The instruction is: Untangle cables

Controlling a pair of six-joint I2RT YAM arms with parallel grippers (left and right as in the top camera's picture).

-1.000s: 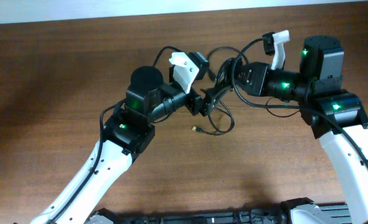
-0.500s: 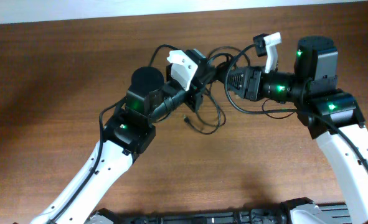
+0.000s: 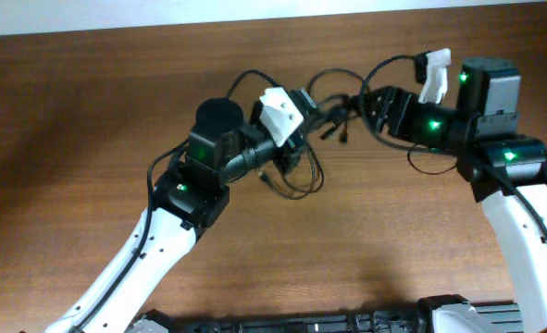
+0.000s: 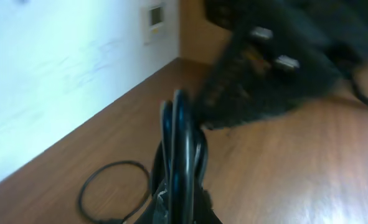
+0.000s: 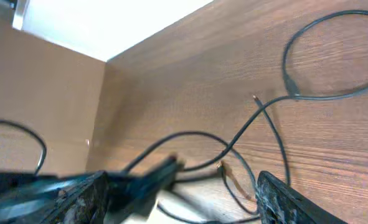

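Note:
The cables (image 3: 303,181) are thin black cords hanging in loose loops above the wooden table between my two arms, with small plug ends (image 3: 334,130) dangling in the gap. My left gripper (image 3: 301,122) is shut on a few strands of the cables (image 4: 181,149), which run up from its jaws. My right gripper (image 3: 360,100) stands just right of it, open. In the right wrist view its fingers (image 5: 286,198) are wide apart and cable strands (image 5: 233,146) hang in the air beyond them, ungripped. Another loop (image 5: 333,59) hangs further off.
The wooden table (image 3: 88,111) runs to a pale wall at the back edge (image 3: 162,14). A loose cable loop (image 4: 112,185) hangs above the wood left of my left gripper. Both arms' own black wires arch over the wrists (image 3: 398,63).
My left gripper has shut on the cables. My right gripper has opened, let go and drawn back to the right.

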